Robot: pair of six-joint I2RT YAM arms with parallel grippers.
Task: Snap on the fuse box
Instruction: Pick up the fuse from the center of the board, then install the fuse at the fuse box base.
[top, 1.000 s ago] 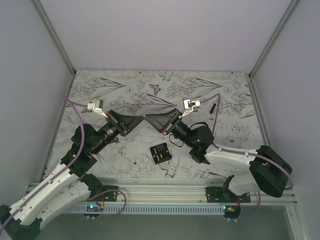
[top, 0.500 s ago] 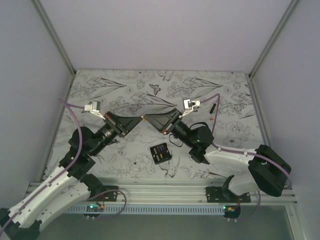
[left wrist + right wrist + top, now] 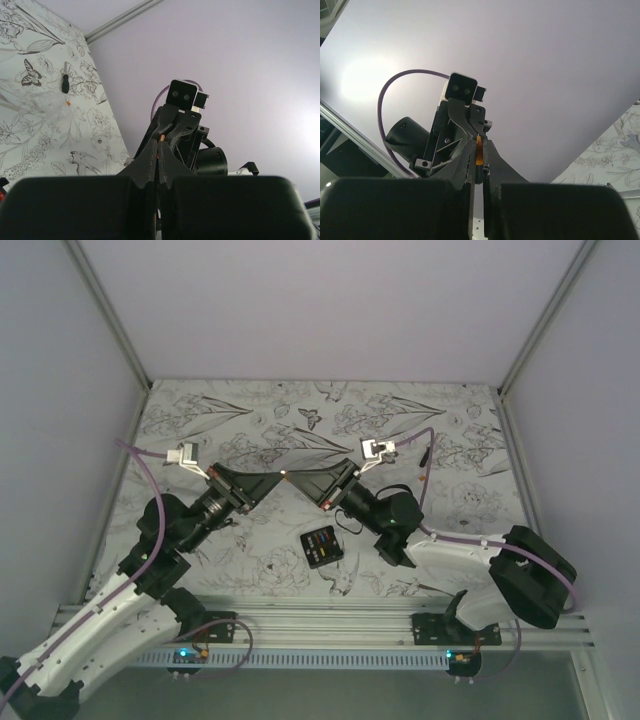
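readable text: none
fuse box (image 3: 322,545): marks on its face too small to read
table cover (image 3: 200,415): flower and butterfly drawings only, no words

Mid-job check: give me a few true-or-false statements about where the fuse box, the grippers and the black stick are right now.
1. The fuse box lies on the table, with neither gripper on it. True.
2. The left gripper is wide open. False: it is shut, with a small orange piece at its tips.
3. The right gripper meets the left one tip to tip. True.
4. The black stick touches the fuse box. False: it lies apart, beyond the right arm.
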